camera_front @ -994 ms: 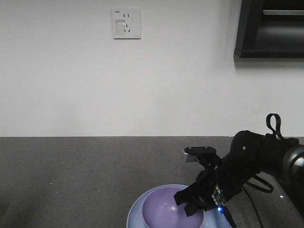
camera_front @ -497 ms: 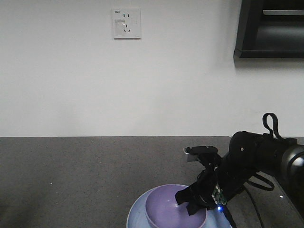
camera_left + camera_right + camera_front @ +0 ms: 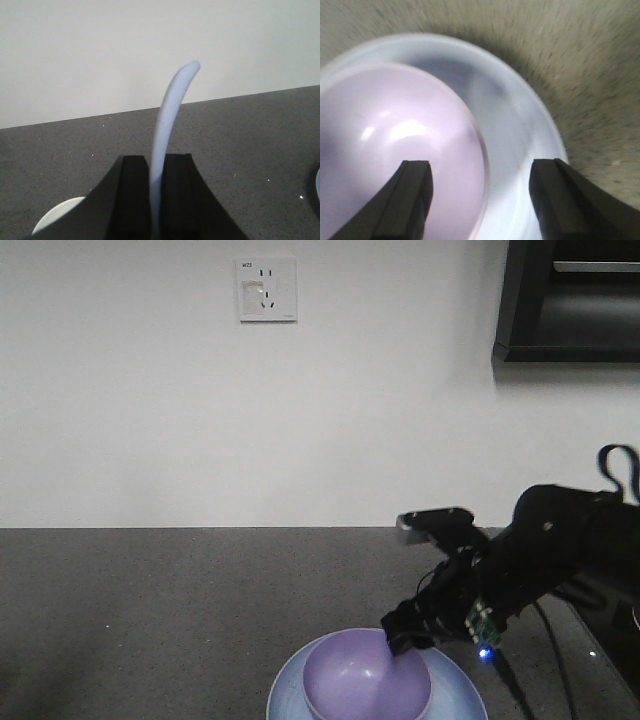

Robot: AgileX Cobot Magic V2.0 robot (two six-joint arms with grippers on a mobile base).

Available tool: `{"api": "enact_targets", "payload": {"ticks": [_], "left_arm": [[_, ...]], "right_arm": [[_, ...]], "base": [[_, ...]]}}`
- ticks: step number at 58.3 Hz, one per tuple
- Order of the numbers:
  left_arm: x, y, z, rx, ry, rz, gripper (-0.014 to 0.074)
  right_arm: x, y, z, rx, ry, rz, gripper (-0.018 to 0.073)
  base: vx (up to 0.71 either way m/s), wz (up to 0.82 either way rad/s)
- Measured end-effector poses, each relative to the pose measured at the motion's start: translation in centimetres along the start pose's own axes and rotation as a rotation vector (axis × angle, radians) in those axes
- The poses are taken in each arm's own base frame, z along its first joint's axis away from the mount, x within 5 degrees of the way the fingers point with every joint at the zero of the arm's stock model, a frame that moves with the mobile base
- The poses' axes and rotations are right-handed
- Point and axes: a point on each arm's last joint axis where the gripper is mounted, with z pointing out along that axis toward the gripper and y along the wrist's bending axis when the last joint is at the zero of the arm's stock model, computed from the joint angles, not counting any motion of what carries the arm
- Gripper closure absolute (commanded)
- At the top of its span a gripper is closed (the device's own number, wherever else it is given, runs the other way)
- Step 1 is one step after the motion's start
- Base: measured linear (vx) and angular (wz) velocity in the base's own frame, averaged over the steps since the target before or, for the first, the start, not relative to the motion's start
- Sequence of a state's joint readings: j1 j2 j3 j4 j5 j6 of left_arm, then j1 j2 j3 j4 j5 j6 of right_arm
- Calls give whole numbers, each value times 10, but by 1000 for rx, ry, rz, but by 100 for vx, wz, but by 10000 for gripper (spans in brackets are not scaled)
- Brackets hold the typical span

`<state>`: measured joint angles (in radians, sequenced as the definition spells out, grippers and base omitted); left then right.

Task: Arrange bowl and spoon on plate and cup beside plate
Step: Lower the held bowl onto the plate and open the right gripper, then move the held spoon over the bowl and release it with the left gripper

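— Up and rightward, that's how the right gripper [image 3: 405,635] has gone since a second ago. It was low at the bowl [image 3: 355,680]; now it hangs just above the bowl's right rim.
— Holding anything?
— Nothing. Its fingers stand wide apart, and the wrist view shows the rim below, between them.
— And the bowl?
— It sits on the plate [image 3: 458,698], on the dark counter [image 3: 150,590].
— The left gripper [image 3: 157,170]?
— Closed on the spoon [image 3: 167,115], which is pinched edge-on between the fingers, its free end curving upward.
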<state>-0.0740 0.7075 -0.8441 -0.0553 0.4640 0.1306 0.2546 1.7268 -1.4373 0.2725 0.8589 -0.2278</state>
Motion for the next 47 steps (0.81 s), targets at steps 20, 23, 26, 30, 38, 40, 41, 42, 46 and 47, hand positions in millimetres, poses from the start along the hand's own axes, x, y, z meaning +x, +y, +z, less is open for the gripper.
{"api": "enact_targets", "payload": {"ticks": [20, 23, 26, 30, 38, 40, 41, 42, 46, 47], "left_arm": [[-3, 0, 0, -5, -38, 0, 592], [-5, 1, 0, -7, -57, 0, 592], [-7, 1, 0, -10, -76, 0, 592], [-9, 1, 0, -13, -96, 0, 592], [-10, 1, 5, -13, -102, -3, 592], [-9, 1, 10, -9, -88, -9, 592], [-8, 1, 12, -6, -84, -12, 592], [-8, 0, 13, -1, -81, -16, 592], [-10, -4, 21, 32, -96, -31, 592], [-10, -5, 23, 41, -103, -32, 592]], "right_arm": [[35, 7, -211, 190, -617, -25, 69], [54, 7, -222, 229, -652, -27, 69], [77, 9, -228, 259, -675, -25, 69], [105, 12, -228, 280, -704, -23, 69], [144, 19, -232, 304, -801, -30, 87], [154, 23, -236, 308, -831, -34, 96], [158, 24, -239, 310, -847, -37, 99], [160, 25, -240, 311, -856, -38, 105], [167, 28, -246, 314, -883, -44, 121], [168, 29, -247, 314, -886, -45, 124]], "base": [[0, 0], [0, 0], [0, 0], [0, 0], [0, 0], [0, 0], [0, 0], [0, 0], [0, 0], [0, 0]]}}
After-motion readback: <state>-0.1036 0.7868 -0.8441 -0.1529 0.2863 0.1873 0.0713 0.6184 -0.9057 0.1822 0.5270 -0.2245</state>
